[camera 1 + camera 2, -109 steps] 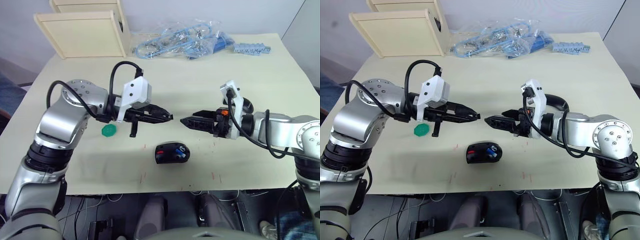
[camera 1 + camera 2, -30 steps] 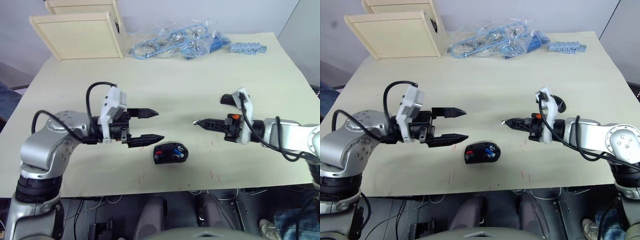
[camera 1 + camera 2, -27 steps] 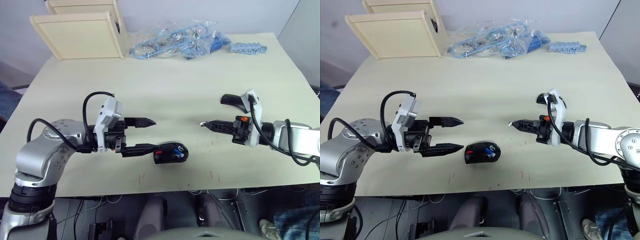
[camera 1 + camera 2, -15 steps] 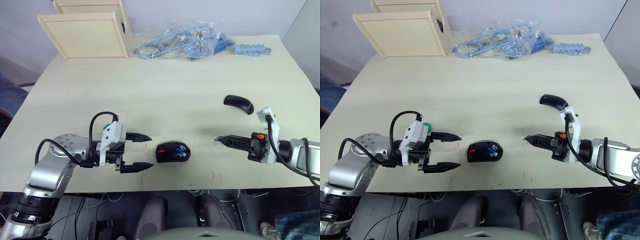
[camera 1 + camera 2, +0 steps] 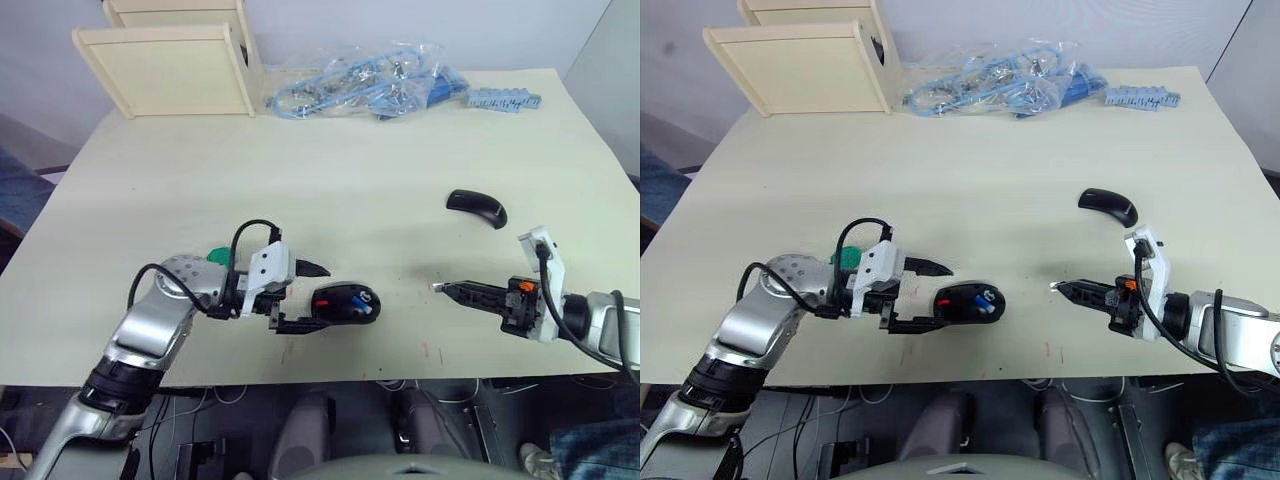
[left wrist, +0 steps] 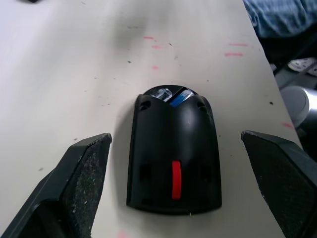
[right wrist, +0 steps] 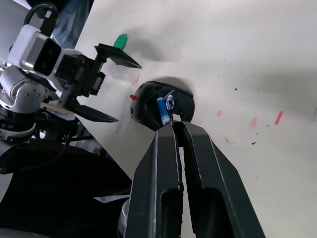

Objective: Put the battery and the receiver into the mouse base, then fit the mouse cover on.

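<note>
So, quick rundown from my side:

Left gripper: my left gripper sits low on the beige table with its two black fingers spread wide, one on each side of the near end of the black oval mouse base. It's not holding anything, and the left wrist view shows clear gaps between the pads and the base.

Mouse base: flat on the table near the front edge, roughly between my two arms. Its red part faces my left gripper.

Battery: the tiny blue-and-white cylinder battery already lies inside the base, at the end away from my left gripper, next to something silvery.

Right gripper: my right gripper has its fingers pressed together. Whether there's something tiny at the tip, I can't tell. It points toward the base but stays well apart from it.

Mouse cover: the glossy black arched mouse cover lies by itself farther back on the table, on my right side.

Extras: a small green disc peeks out behind my left wrist, and a clear bag of blue cables and a pale wooden box sit at the far edge.
</note>
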Available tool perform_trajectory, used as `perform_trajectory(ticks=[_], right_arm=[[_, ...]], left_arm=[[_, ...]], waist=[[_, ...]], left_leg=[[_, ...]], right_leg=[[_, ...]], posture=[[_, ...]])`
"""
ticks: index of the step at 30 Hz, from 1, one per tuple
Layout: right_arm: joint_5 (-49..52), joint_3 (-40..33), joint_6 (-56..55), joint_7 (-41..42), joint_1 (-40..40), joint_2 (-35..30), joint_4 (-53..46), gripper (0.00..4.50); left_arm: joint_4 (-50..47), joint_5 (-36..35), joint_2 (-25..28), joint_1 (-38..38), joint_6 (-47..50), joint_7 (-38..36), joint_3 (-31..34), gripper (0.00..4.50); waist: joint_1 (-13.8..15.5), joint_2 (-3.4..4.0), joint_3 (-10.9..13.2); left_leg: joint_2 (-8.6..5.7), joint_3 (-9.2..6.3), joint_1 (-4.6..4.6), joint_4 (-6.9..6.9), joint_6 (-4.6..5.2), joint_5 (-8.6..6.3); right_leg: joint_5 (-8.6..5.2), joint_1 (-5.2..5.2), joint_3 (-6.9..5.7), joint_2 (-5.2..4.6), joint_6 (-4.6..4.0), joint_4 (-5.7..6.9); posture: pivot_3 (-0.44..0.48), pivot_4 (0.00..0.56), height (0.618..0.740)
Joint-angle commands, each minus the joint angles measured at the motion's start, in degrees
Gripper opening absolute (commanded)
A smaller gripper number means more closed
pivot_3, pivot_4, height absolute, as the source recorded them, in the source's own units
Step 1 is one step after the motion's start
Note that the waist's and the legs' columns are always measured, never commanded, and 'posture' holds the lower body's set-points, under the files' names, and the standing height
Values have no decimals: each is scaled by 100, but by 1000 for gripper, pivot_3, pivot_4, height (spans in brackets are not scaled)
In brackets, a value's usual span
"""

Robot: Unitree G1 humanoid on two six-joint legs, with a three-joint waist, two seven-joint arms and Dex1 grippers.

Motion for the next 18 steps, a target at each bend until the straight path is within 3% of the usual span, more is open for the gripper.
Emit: perform_trajectory(ticks=[1, 18], right_arm=[[226, -188, -149, -61, 15, -84, -211, 0], [406, -163, -353, -242, 84, -171, -348, 0]], left_arm=[[-29, 146, -45, -51, -183, -18, -170, 4472], [353, 504, -342, -132, -487, 102, -359, 4472]], waist=[[-4, 0, 0], [4, 0, 0]], left_leg=[[0, 0, 0, 0, 0, 0], [0, -3, -1, 1, 0, 0]], right_leg=[[0, 0, 0, 0, 0, 0], [0, 0, -1, 0, 0, 0]], posture=[[0, 150, 740], [0, 150, 740]])
